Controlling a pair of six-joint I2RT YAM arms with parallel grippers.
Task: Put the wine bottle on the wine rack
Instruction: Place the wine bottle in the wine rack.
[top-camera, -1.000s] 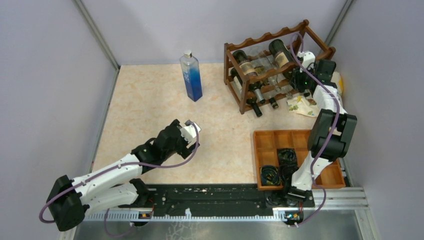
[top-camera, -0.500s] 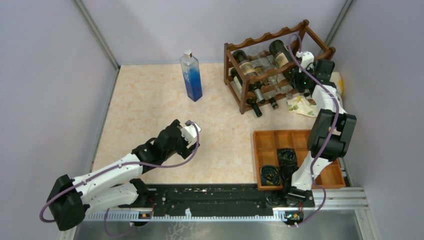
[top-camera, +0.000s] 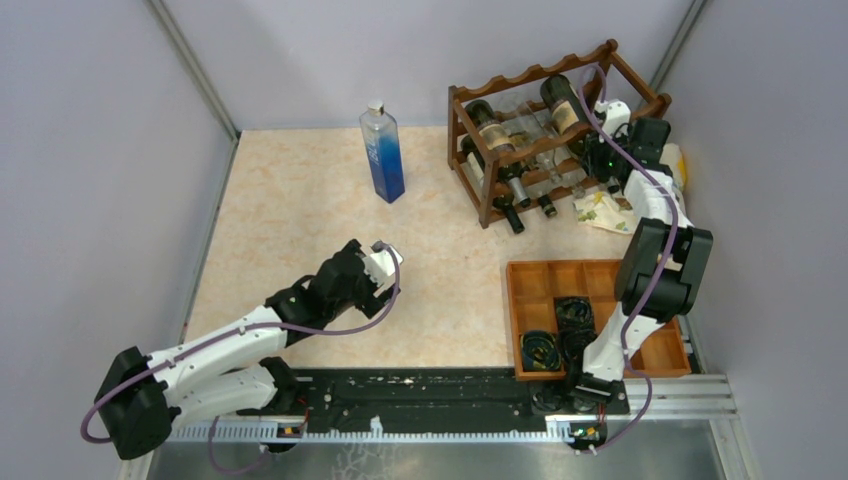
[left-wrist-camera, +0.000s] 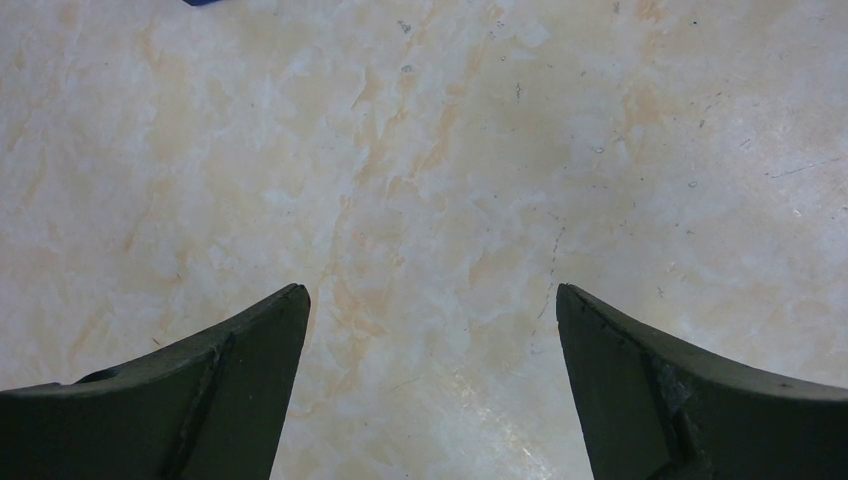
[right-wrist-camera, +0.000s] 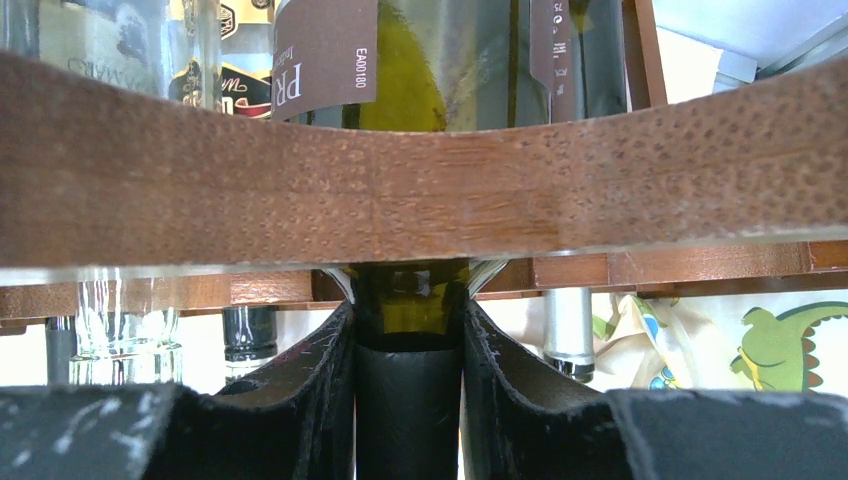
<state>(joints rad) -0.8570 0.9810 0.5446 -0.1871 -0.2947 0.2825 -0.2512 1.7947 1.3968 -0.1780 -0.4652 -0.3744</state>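
Top external view: the wine bottle (top-camera: 562, 105) is seen lying on the upper tier of the wine rack (top-camera: 520, 80), at the rack's right end, toward 1 o'clock on the table (top-camera: 300, 200). Its long axis is laid roughly level across the tier, with the base pointed toward 11 o'clock and the neck toward 5 o'clock. The neck is pinched by the right gripper (top-camera: 600, 152). In the right wrist view the dark capsule (right-wrist-camera: 408, 420) is seen pressed between both fingers (right-wrist-camera: 310, 380), just below the scalloped front rail (right-wrist-camera: 400, 180), and the brown label (right-wrist-camera: 325, 50) is seen beyond it. Whether the bottle's weight is borne by the rails cannot be told. Other bottles (top-camera: 490, 125) are lodged in the same rack. The left gripper (left-wrist-camera: 430, 300) is held with its jaws spread wide over the marbled tabletop, just toward 9 o'clock of the table's middle. A blue bottle (top-camera: 383, 155) is stood upright at 11 o'clock, well apart from the rack.
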